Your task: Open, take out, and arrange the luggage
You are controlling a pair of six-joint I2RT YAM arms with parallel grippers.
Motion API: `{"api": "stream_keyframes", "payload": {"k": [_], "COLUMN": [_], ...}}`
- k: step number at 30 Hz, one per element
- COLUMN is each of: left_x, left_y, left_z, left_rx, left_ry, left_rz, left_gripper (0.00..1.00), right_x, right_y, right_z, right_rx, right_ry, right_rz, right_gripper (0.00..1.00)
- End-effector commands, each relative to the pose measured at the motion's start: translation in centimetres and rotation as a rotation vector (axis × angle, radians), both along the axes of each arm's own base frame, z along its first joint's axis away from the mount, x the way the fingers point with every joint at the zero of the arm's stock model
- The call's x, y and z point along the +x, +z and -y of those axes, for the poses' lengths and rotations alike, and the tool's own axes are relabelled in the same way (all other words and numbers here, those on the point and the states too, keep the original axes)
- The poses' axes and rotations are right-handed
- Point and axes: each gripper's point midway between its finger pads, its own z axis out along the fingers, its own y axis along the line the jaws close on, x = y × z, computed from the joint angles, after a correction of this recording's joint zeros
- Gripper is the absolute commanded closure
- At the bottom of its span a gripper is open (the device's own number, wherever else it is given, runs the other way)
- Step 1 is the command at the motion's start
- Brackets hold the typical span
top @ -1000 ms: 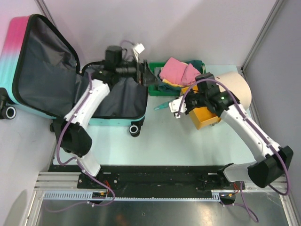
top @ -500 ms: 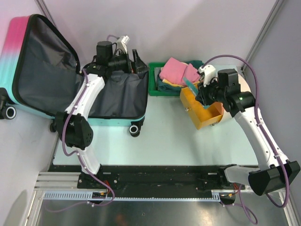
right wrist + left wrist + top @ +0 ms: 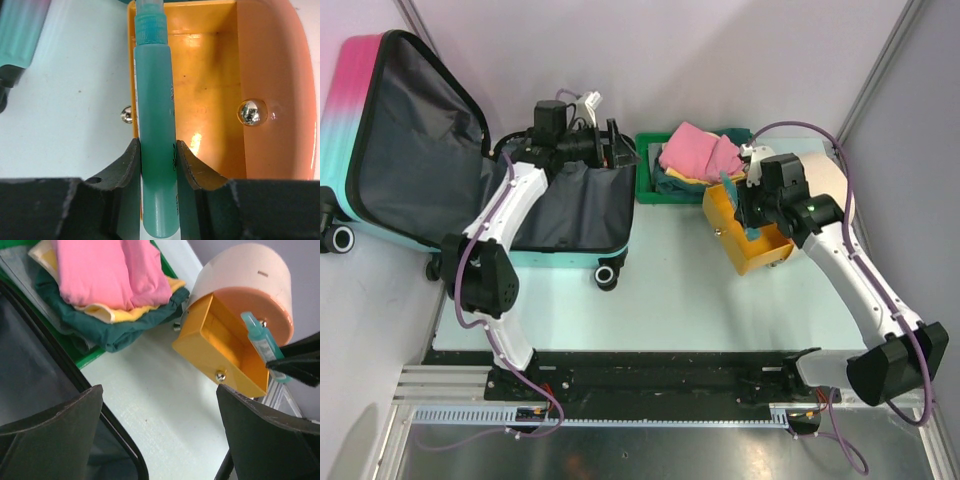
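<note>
Right gripper has its 2 fingers pinching a slim teal-green plastic tube, a pad touching each side. It's holding it over the open orange plastic drawer of the pale pink and orange cylinder at the right of the table.

Big worry: in the wrist view the tube lines up with the drawer's front wall, not its middle. Let go there and it could land on the rim and tip out onto the table, maybe roll. The tube also looks long for that drawer, so it may end up propped on a wall and jam it when someone tries to close it. Pushing down could shove the whole cylinder, since nothing seems to hold it.

Left gripper is spread wide with nothing in it, hovering over the far right corner of the pink-to-teal hard-shell suitcase. The suitcase lies wide open at the far left, its grey lining showing. A careless swing could catch the zipper edge or knock the folded clothes piled in the green plastic tray just beside it.
</note>
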Motion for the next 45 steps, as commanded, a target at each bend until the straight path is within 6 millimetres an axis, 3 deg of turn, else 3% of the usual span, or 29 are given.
{"api": "stream_keyframes", "payload": {"k": [1,6,9,13,15,19,22,23,24,26,27,28,30,32,36,39,42,45], "left_x": [-2.0,-3.4,-2.2,-0.1,0.7,0.4,-2.6,-4.1,-4.9,-7.0,-8.0,-9.2,-10.3,-11.2,-11.8,-11.5,-11.0,-10.8], "left_y": [1.8,1.8,0.8,2.0,3.1,4.2,3.8,3.4,2.1,1.0,-0.5,-1.0,-3.0,-5.0,-6.7,-7.6,-7.6,-8.5], "left_z": [0.1,0.4,-0.9,-3.6,-4.4,-5.0,-3.0,-1.4,-0.8,1.8,2.7,4.2,5.9,8.1,11.6,14.0,16.1,18.2], "left_rx": [0.010,0.113,0.213,0.292,0.338,0.373,0.329,0.318,0.330,0.342,0.343,0.335,0.330,0.316,0.268,0.242,0.212,0.197], "left_ry": [-0.044,-0.052,0.091,0.260,0.285,0.223,-0.009,-0.122,-0.159,-0.264,-0.314,-0.368,-0.443,-0.499,-0.577,-0.601,-0.607,-0.620], "left_rz": [0.087,0.215,0.234,0.315,0.388,0.470,0.548,0.595,0.589,0.634,0.623,0.630,0.610,0.557,0.497,0.490,0.524,0.548], "left_gripper": [0.00,0.00,0.00,0.00,0.00,0.00,0.00,0.00,0.00,0.00,0.00,0.01,0.04,0.04,0.04,0.05,0.06,0.07], "right_x": [2.2,3.1,2.8,2.5,2.5,2.2,1.5,0.8,0.9,0.9,1.3,2.0,2.9,3.8,5.2,6.4,7.3,8.3], "right_y": [0.2,-1.0,-2.1,-2.7,-2.6,0.4,4.6,6.6,8.0,10.1,10.7,11.0,11.5,11.7,12.9,11.9,10.7,9.1], "right_z": [1.1,1.8,1.6,1.2,0.9,-1.5,-2.8,-3.3,-3.3,-2.1,-1.5,0.5,2.4,6.1,12.5,16.9,20.0,21.5], "right_rx": [-0.039,-0.093,-0.088,-0.075,-0.069,-0.075,-0.005,0.034,0.047,0.060,0.067,0.060,0.064,0.071,0.110,0.161,0.201,0.244], "right_ry": [-0.058,-0.080,-0.069,-0.050,-0.035,0.105,0.189,0.236,0.248,0.253,0.238,0.183,0.142,0.072,-0.075,-0.188,-0.255,-0.275], "right_rz": [0.064,0.063,0.025,0.007,0.012,0.136,0.271,0.325,0.374,0.438,0.458,0.463,0.461,0.461,0.467,0.419,0.384,0.349], "right_gripper": [0.91,0.89,0.79,0.46,0.39,0.17,0.10,0.08,0.07,0.05,0.04,0.02,0.02,0.01,0.01,0.02,0.03,0.04]}}
